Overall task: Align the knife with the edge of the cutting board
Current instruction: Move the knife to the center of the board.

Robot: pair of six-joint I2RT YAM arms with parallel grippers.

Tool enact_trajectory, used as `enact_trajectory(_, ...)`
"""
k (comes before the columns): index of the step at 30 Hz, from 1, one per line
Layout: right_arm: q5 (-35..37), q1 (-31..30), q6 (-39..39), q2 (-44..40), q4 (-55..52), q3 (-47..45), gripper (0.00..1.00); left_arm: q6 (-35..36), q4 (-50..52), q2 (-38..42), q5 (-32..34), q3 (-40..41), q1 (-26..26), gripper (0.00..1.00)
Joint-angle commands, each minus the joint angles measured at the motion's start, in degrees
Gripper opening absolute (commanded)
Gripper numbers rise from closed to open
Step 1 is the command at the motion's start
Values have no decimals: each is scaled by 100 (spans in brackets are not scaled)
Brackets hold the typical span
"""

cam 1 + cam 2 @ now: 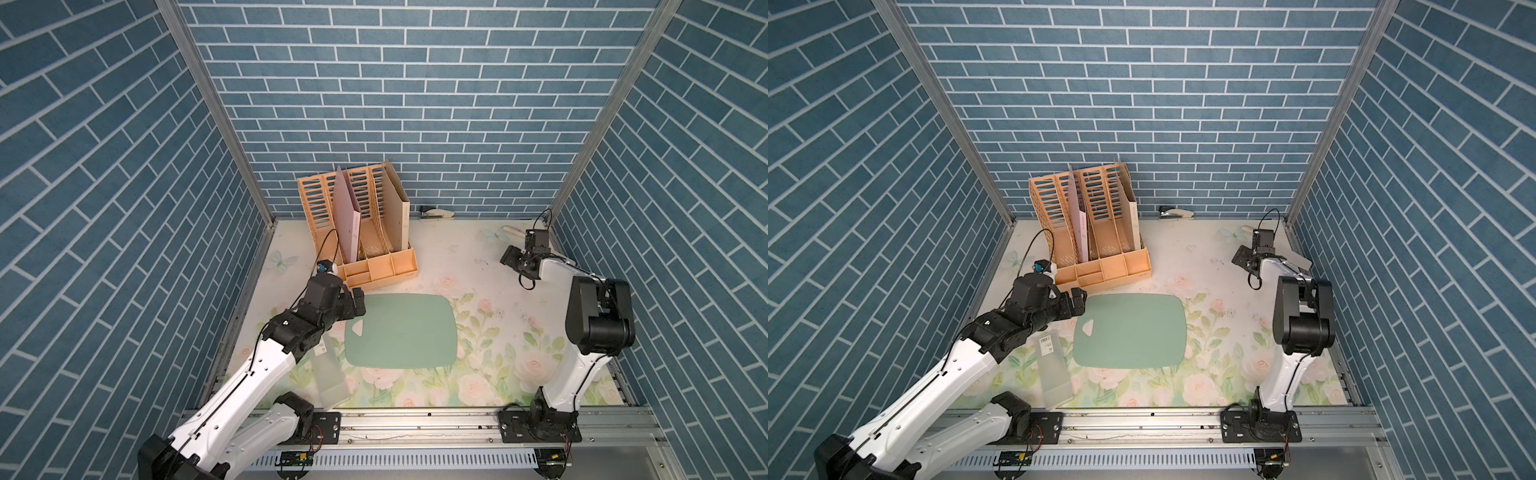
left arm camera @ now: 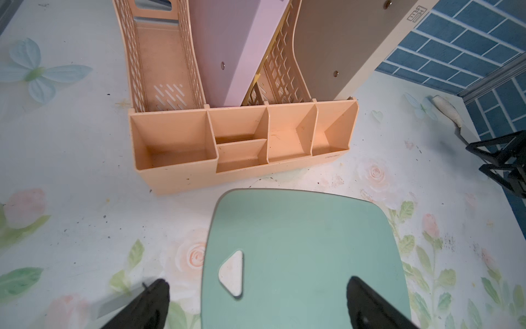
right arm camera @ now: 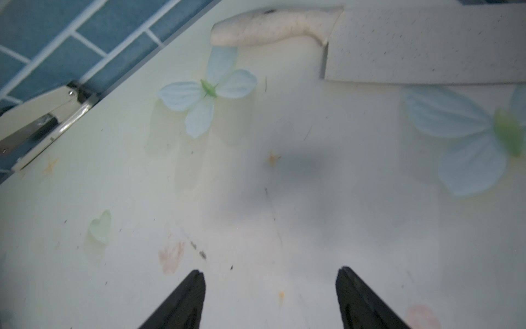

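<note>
The table [image 1: 457, 257] is wide, and the board [image 1: 401, 332] lies flat near its middle. The knife [image 3: 427, 42] is well apart from it, flat on the table in the far right corner beside the wall. In a top view only its handle [image 1: 513, 230] shows past the right arm, and the blade is mostly hidden.

I judge the knife light and stiff, likely plastic or ceramic, with a smooth skin that could slip. The broad blade sits flush on the table, so I see no way under it. The handle is thicker and rounded. I would pinch it across its width, close to the blade, so the blade swings less when lifted.

The left gripper [image 2: 257, 284] hangs over one end of the board, jaws spread wide and empty. The right gripper [image 3: 270, 272] sits near the knife but short of it, jaws parted with nothing between them.
</note>
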State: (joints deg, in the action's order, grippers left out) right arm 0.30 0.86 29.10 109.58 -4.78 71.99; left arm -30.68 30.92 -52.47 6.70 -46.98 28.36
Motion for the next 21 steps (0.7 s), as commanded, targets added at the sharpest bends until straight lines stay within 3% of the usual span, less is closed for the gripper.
enact_trajectory(1, 231, 108, 32, 318, 139, 525, 76, 207, 220, 160, -10, 30, 2, 100)
enact_trajectory(21, -700, 756, 851, 3265, 714, 3891, 72, 169, 90, 277, -32, 207, 11, 100)
